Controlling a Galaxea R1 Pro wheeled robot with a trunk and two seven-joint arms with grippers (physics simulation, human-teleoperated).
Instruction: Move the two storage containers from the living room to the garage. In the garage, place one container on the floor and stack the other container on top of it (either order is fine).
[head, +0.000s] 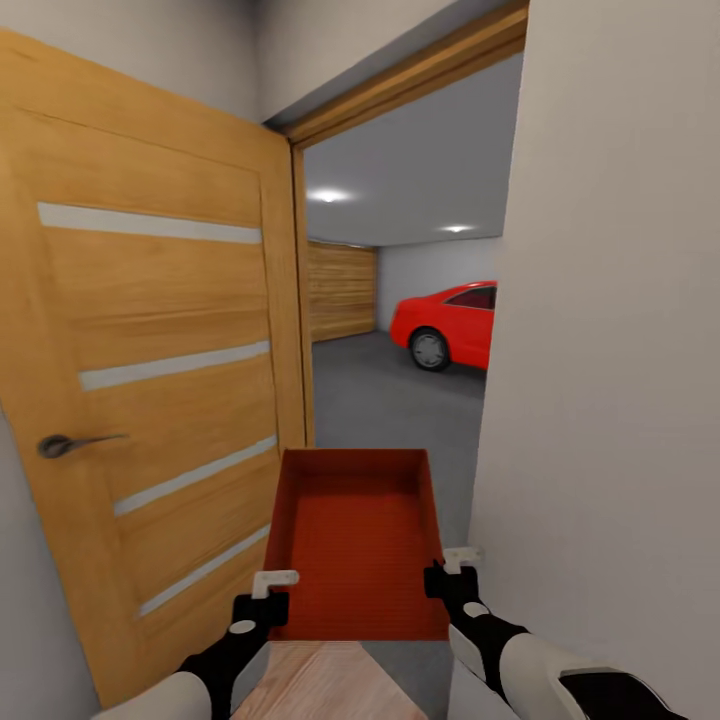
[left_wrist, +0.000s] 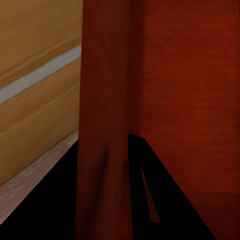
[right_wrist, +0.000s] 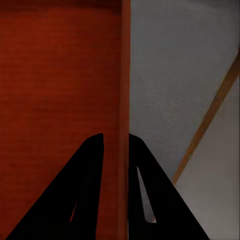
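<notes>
One red-orange open-top storage container (head: 355, 540) is held level in front of me, in a doorway that opens onto the garage's dark grey floor (head: 390, 400). My left gripper (head: 272, 590) is shut on its left wall near the near corner. My right gripper (head: 445, 570) is shut on its right wall. In the left wrist view the left gripper (left_wrist: 103, 139) straddles the container wall (left_wrist: 102, 100), a dark finger on each side. The right gripper (right_wrist: 116, 135) clamps the thin container wall (right_wrist: 125, 75) in the same way, with grey floor beyond it.
An open wooden door (head: 150, 350) with pale stripes and a lever handle stands close on my left. A white wall (head: 600, 350) crowds my right. Light wood planks (head: 320, 680) lie under me. Inside the garage stand a red car (head: 450, 325) and a wooden garage door (head: 340, 290).
</notes>
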